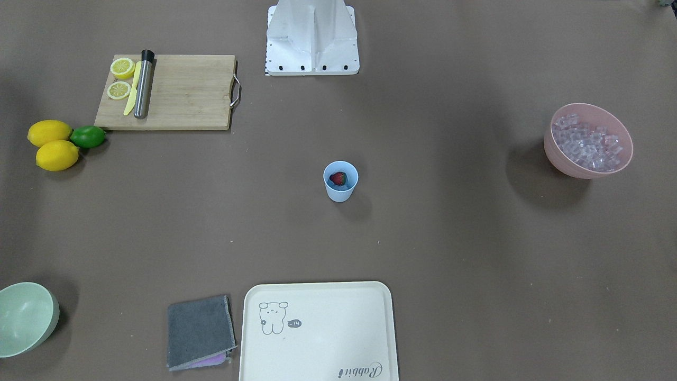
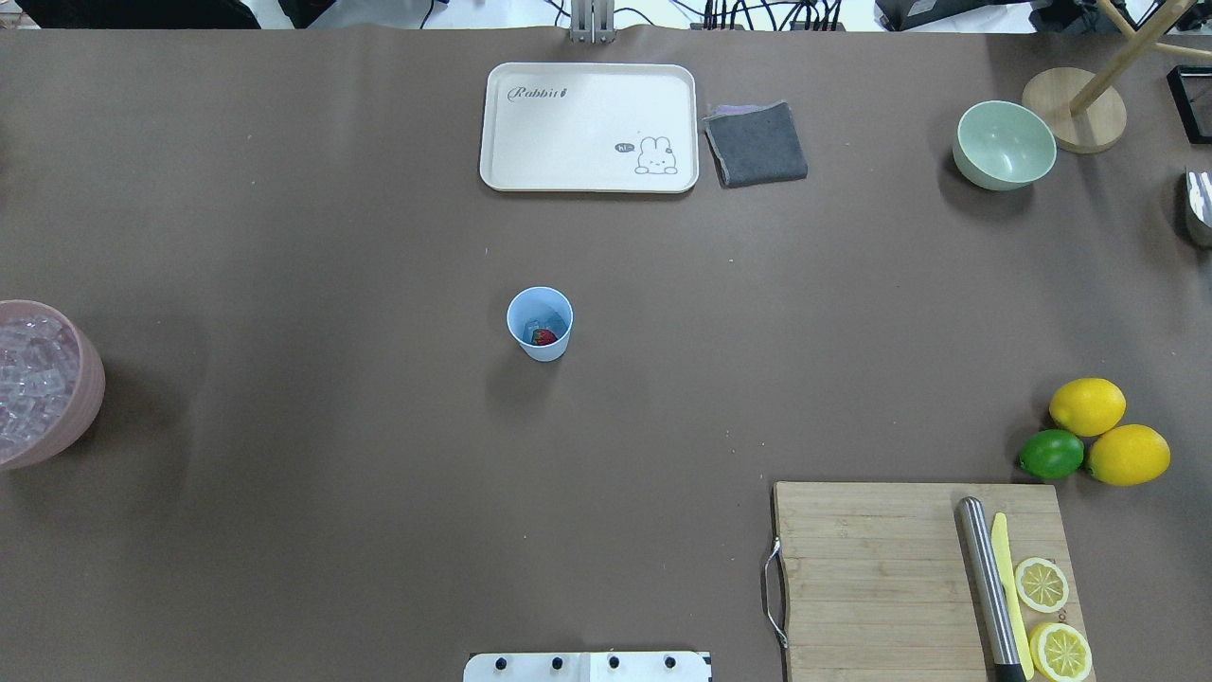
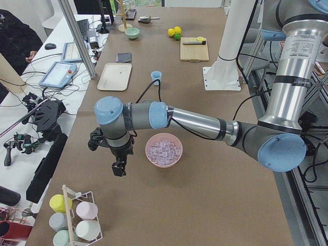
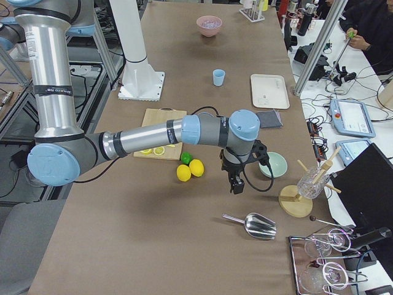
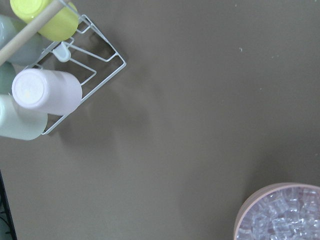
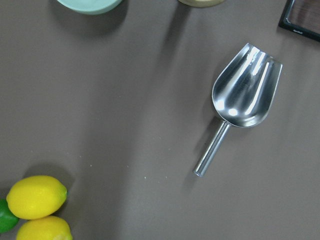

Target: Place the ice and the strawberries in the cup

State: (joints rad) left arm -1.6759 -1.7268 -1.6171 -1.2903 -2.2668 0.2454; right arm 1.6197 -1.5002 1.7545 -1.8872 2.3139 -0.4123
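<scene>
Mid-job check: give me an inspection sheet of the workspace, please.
Surface: brown table cover, no spills seen.
Job's things: cup upright mid-table, strawberry inside; ice fills the pink bowl; ice in cup cannot be told.
Clutter: cutting board with lemon halves, knife, steel rod; lemons, lime; tray; grey cloth; green bowl; scoop; rack of cups.
Grippers: left gripper beside pink bowl, right gripper between lemons and green bowl; open or shut cannot be told.
Cables: black cable loops at each wrist.
Surroundings: operators at side benches.

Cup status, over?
Left gripper beside pink bowl, right gripper near scoop; jaws unreadable. Strawberry in cup, ice apparently beneath. Neither gripper near cup.
</scene>
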